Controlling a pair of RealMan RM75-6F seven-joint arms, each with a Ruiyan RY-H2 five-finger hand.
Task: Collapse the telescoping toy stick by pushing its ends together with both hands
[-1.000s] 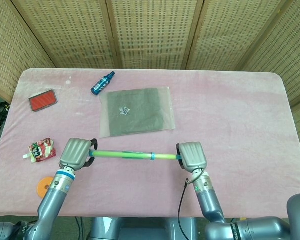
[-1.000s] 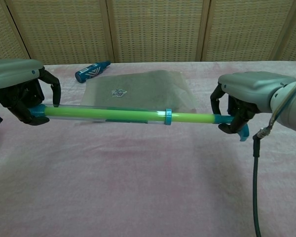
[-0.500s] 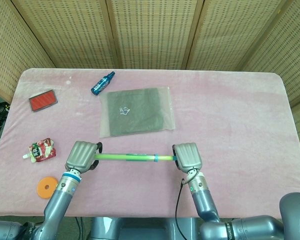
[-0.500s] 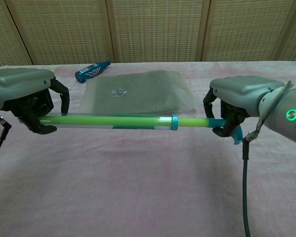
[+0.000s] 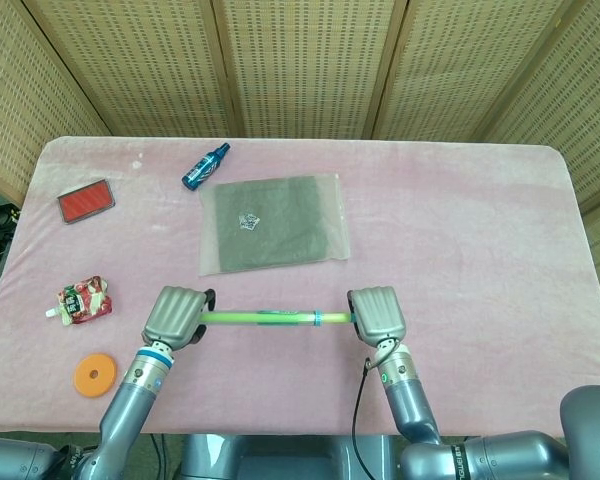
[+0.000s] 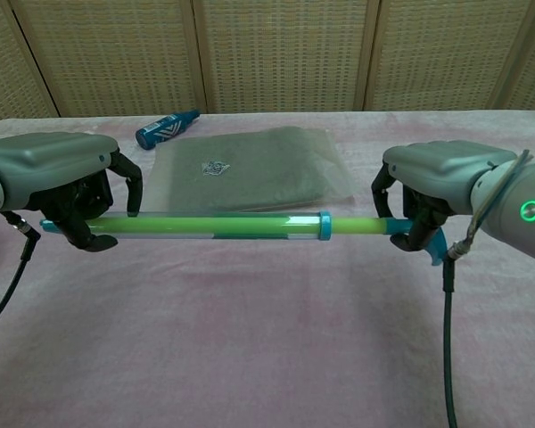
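The telescoping toy stick (image 5: 270, 318) (image 6: 223, 225) is green with a clear outer sleeve and blue collars, held level above the pink table near its front edge. My left hand (image 5: 177, 315) (image 6: 67, 189) grips its left end, fingers curled around the tube. My right hand (image 5: 376, 314) (image 6: 437, 185) grips the blue right end. A blue collar (image 6: 324, 226) sits close to the right hand, with a short bare green length between them.
A grey bag in clear wrap (image 5: 272, 222) lies behind the stick. A blue spray bottle (image 5: 205, 166) is at the back left. A red case (image 5: 85, 200), a snack pouch (image 5: 81, 300) and an orange disc (image 5: 93, 375) lie at the left.
The two hands have come closer together and the stick has shortened. The left hand moved rightward along it; the blue collar now lies nearer the right hand.
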